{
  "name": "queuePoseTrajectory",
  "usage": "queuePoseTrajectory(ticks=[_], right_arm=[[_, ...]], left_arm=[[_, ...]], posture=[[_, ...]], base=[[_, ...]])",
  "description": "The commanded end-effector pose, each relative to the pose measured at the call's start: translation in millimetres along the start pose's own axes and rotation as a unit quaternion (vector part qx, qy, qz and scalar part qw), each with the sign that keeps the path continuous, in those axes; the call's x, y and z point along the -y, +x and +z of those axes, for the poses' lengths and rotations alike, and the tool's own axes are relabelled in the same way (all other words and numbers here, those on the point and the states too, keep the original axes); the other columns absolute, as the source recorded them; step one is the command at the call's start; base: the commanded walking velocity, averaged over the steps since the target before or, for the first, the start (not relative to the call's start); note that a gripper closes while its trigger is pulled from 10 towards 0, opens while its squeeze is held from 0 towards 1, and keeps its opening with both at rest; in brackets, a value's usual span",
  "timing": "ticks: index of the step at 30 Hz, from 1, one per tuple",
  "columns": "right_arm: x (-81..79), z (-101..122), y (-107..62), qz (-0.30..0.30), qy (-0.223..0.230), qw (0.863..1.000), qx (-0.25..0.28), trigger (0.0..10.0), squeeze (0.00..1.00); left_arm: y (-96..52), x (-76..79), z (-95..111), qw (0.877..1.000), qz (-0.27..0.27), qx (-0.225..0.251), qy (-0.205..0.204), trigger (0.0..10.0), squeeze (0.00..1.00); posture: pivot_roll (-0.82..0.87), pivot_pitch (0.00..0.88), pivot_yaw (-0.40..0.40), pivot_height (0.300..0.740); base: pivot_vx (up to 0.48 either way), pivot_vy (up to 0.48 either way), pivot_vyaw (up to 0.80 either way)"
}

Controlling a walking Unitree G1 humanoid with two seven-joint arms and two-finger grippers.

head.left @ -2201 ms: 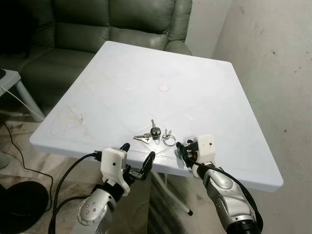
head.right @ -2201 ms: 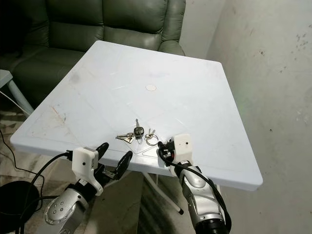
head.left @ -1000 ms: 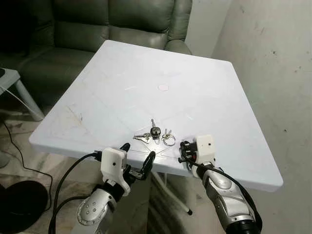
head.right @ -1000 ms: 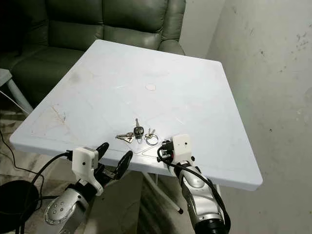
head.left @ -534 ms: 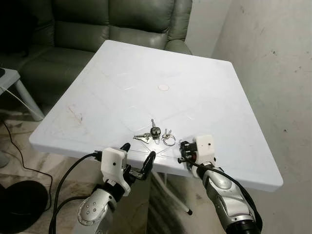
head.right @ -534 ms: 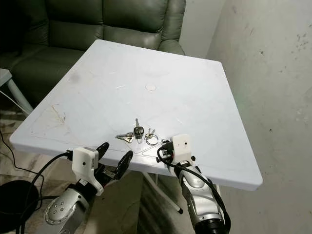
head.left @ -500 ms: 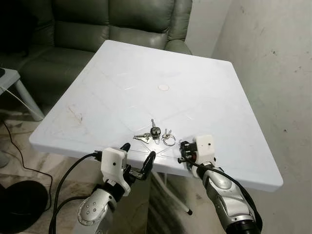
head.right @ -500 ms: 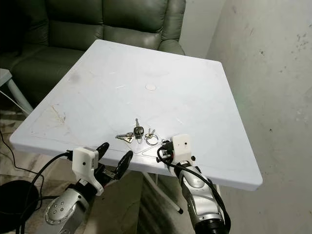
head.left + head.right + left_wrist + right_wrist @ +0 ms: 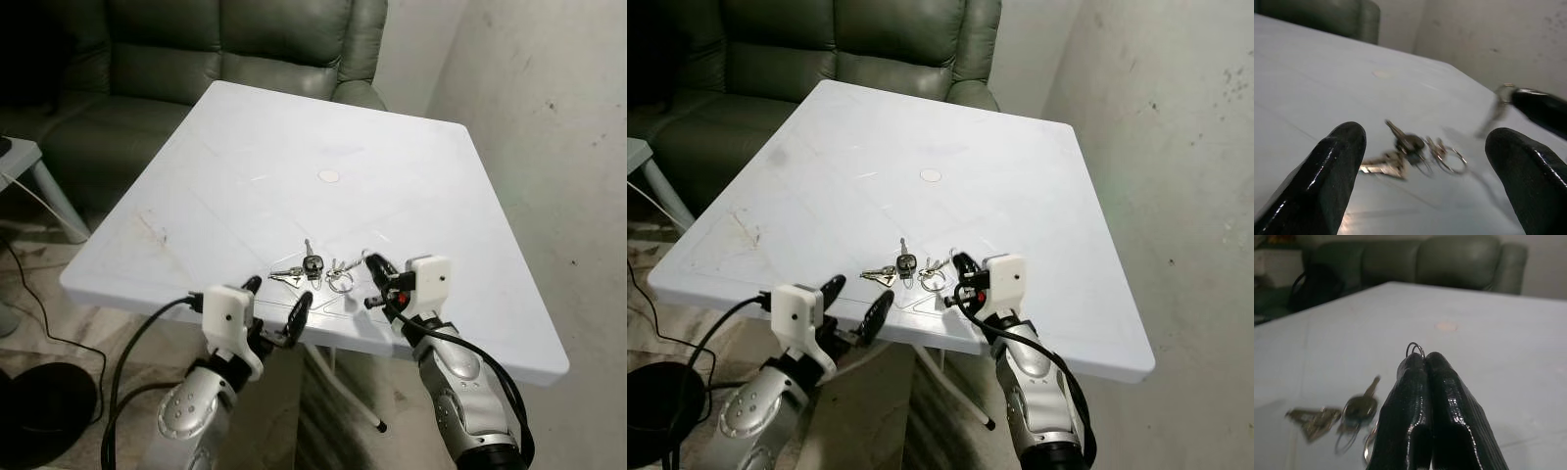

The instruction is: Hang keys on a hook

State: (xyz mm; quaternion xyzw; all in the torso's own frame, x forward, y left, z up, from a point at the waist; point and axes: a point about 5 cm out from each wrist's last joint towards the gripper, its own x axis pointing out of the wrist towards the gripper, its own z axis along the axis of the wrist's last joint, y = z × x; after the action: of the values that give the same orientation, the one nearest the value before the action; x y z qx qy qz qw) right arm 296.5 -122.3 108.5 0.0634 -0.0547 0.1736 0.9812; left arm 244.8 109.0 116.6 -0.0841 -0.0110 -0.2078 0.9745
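Note:
A bunch of keys [image 9: 312, 267] with a black-headed key and several silver rings lies near the front of the white table [image 9: 245, 166]. My right gripper [image 9: 372, 262] hovers just right of the bunch, shut on a thin silver key ring [image 9: 1415, 348] that pokes out past its fingertips. Most of the keys [image 9: 1359, 409] rest on the table surface. My left gripper [image 9: 279, 291] is open at the table's front edge, a little short of the keys [image 9: 1410, 144], with nothing between its fingers.
A dark green sofa [image 9: 196, 49] stands behind the table. A bare wall [image 9: 549, 147] runs close along the right side. A small white side table [image 9: 20, 157] is at the left, and a black round base with a cable [image 9: 39, 401] lies on the floor.
My right gripper has risen from the table's front edge beside the keys, where it now pinches a ring. The left gripper has lifted slightly.

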Motion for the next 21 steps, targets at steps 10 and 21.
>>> queuePoseTrajectory(ticks=[10, 21], right_arm=[[31.0, 18, -14.0, -0.076, -0.031, 0.996, 0.030, 10.0, 0.00], [39.3, 20, -9.5, -0.120, -0.067, 0.991, -0.004, 10.0, 0.00]], left_arm=[[16.7, -49.1, 25, 0.995, 0.089, 0.047, 0.012, 10.0, 0.00], [33.7, -82.8, 30, 0.985, 0.168, 0.042, 0.017, 10.0, 0.00]], posture=[[-0.01, 0.000, -0.055, 0.740], [-0.04, 0.000, -0.029, 0.740]], base=[[0.000, 0.000, 0.00], [0.000, 0.000, -0.25]])
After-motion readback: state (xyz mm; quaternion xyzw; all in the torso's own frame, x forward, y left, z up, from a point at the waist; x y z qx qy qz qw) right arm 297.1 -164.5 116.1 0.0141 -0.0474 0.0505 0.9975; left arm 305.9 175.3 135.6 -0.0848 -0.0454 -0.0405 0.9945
